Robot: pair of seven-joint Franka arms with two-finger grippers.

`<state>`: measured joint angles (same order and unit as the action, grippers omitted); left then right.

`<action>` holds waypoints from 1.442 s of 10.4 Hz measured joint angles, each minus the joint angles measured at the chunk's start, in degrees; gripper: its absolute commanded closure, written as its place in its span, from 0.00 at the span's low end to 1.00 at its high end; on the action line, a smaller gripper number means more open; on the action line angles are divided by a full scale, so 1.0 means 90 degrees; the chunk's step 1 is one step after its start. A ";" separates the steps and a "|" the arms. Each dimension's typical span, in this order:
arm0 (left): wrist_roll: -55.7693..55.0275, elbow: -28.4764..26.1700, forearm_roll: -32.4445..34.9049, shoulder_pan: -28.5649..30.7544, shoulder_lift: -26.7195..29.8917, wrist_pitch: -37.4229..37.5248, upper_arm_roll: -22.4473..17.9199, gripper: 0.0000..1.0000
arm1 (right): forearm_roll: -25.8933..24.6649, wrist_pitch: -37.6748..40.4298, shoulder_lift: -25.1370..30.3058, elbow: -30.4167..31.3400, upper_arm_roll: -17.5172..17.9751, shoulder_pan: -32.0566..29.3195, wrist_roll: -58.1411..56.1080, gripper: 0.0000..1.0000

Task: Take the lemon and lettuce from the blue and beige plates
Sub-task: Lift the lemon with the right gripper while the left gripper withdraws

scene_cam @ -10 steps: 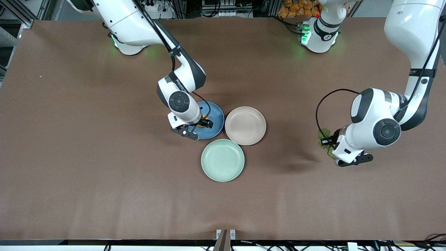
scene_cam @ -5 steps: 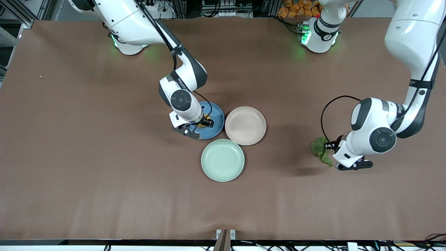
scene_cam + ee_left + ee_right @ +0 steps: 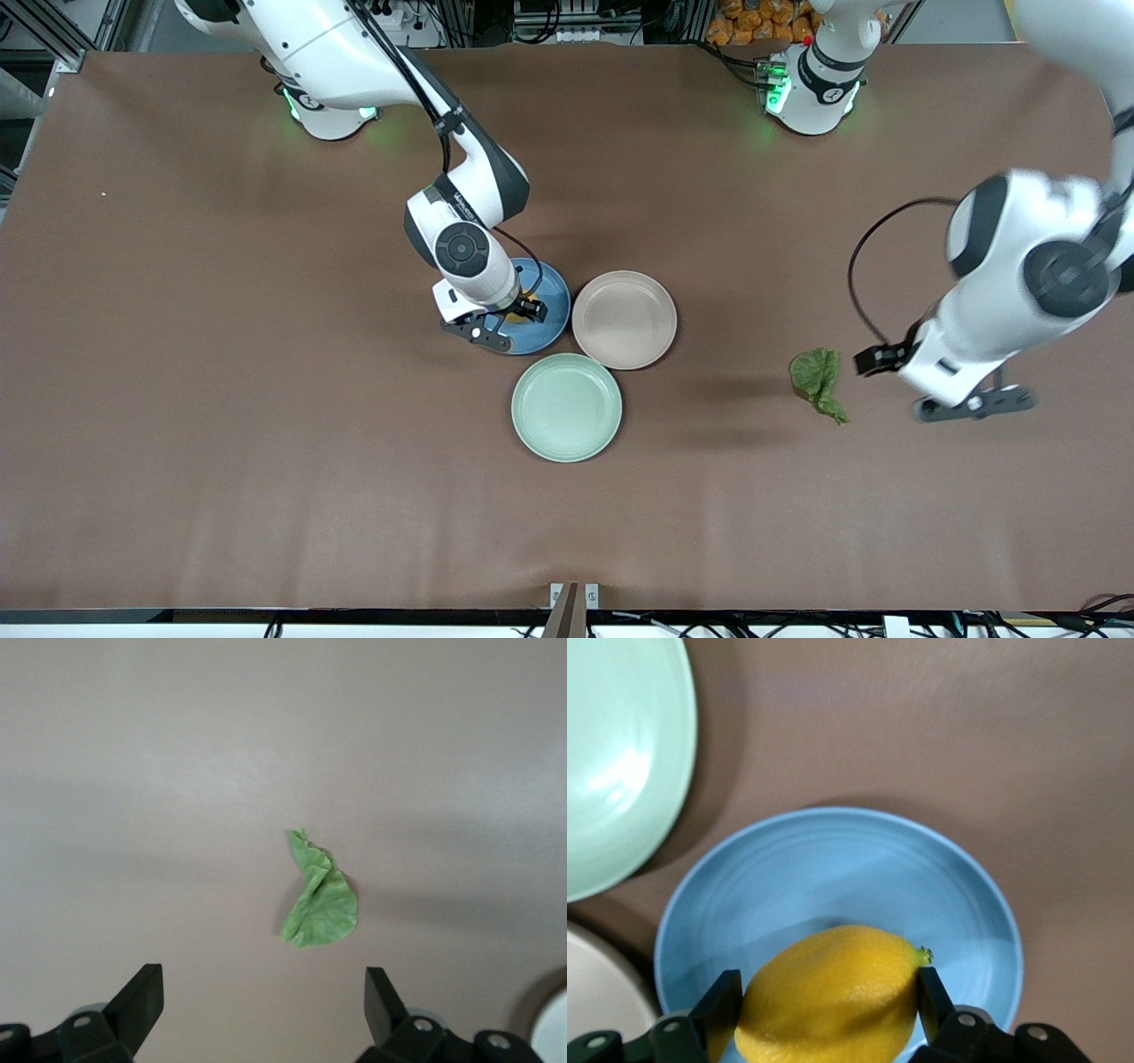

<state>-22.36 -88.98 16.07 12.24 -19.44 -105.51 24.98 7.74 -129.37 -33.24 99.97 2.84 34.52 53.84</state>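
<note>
Right claw (image 3: pixel 828 1005) sits over the blue plate (image 3: pixel 551 301), its two fingers pressed against either end of the lemon (image 3: pixel 828 997), which hangs just above the plate's middle. Beside it, toward the left arm's end of the table (image 3: pixel 221 399), lies the beige plate (image 3: pixel 624 319), bare, and nearer the front camera the mint-green plate (image 3: pixel 566 407). Left claw (image 3: pixel 264 992) hovers with its fingers spread wide and nothing between them, over the table near the lettuce (image 3: pixel 819 381). That leaf lies flat on the table, well apart from the three plates, toward the left arm's end.
</note>
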 measured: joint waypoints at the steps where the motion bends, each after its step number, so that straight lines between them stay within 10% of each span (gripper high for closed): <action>1: 0.0000 0.0037 -0.0102 0.0000 0.0357 0.0161 0.0002 0.00 | -0.0004 0.0277 0.0193 -0.0029 -0.0032 -0.0138 -0.0090 0.86; 8: 0.0000 0.0087 -0.1024 -0.0003 0.1906 0.0689 0.0002 0.00 | -0.0880 0.0850 0.0685 -0.0006 -0.0100 -0.1707 -0.2033 0.84; 15: 0.1065 0.0595 -0.1326 0.0017 0.2158 0.1870 -0.0102 0.00 | -0.0999 -0.0192 0.0092 0.0062 -0.0121 -0.3884 -0.5794 0.77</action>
<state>-12.78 -83.62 4.13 12.39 -0.03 -88.68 24.06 -1.25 -131.10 -32.42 100.53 1.75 -0.44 1.70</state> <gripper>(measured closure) 0.000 0.145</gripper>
